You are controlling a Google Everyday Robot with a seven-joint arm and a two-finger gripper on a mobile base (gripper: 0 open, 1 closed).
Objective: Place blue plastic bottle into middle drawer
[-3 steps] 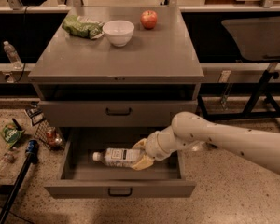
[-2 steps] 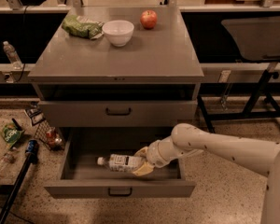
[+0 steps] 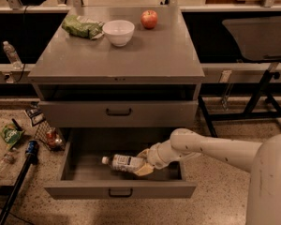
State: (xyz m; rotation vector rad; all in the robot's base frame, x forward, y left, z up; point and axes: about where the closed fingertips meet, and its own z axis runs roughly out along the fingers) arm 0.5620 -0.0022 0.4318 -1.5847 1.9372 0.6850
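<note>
The blue plastic bottle [image 3: 123,163] lies on its side inside the open middle drawer [image 3: 120,190], white cap pointing left, white label facing up. My gripper [image 3: 144,163] reaches into the drawer from the right, and its yellowish fingers [image 3: 144,171] are opening around the bottle's base end. The bottle rests low, at or just above the drawer floor. The white arm stretches from the lower right across the drawer's right side.
The drawer above [image 3: 118,112] is closed. On the cabinet top sit a white bowl [image 3: 119,32], a red apple [image 3: 149,19] and a green bag [image 3: 82,27]. A small clear bottle [image 3: 11,54] stands at far left. Litter [image 3: 11,135] and a black pole [image 3: 16,186] lie on the floor at left.
My gripper has sunk lower into the open drawer with the bottle, and the bottle now lies deeper and slightly more to the front.
</note>
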